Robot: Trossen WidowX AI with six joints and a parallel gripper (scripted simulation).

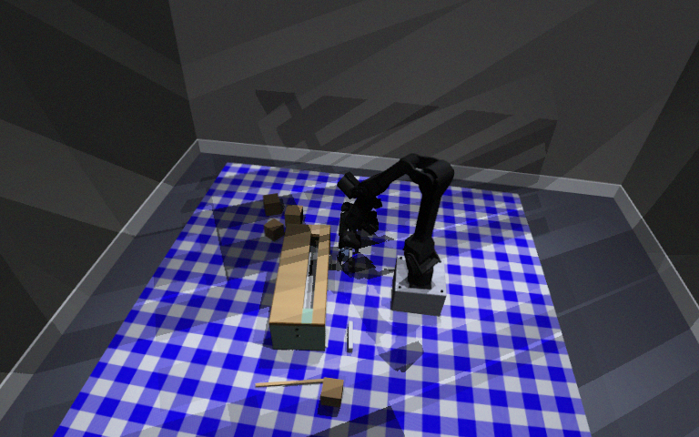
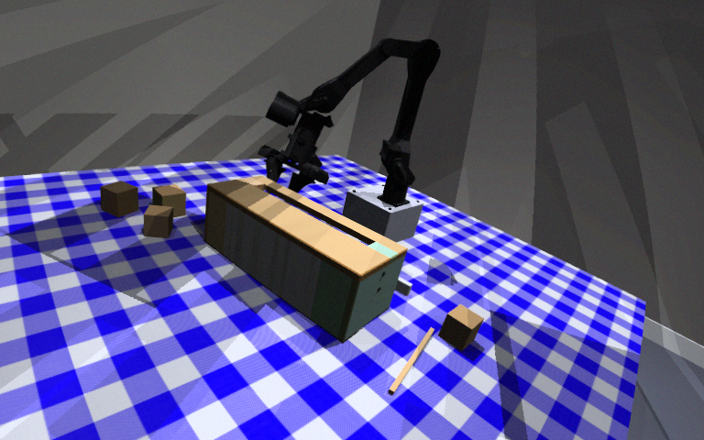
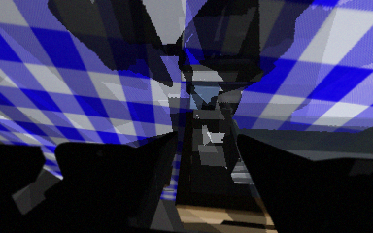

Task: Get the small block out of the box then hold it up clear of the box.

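Note:
The long box [image 1: 296, 278] [image 2: 291, 223] [image 3: 223, 216] has a wooden top with a slot and a greenish near end. A small pale blue block [image 1: 344, 253] [image 3: 204, 96] lies on the table outside the box, beside its long side near the far end. It is partly hidden in the top view and hidden behind the box in the exterior view. My gripper [image 1: 349, 250] [image 2: 283, 182] [image 3: 207, 137] is open and points down beside the box. In the wrist view, the block shows beyond the gap between the fingertips, not clearly between them.
Three brown cubes [image 1: 272, 204] [image 2: 119, 198] stand past the far end of the box. Another cube [image 1: 331, 391] [image 2: 460, 326] and a thin stick [image 1: 288, 383] [image 2: 412, 360] lie off its near end. A pale strip [image 1: 349, 336] [image 2: 403, 287] stands beside the box on the arm's side.

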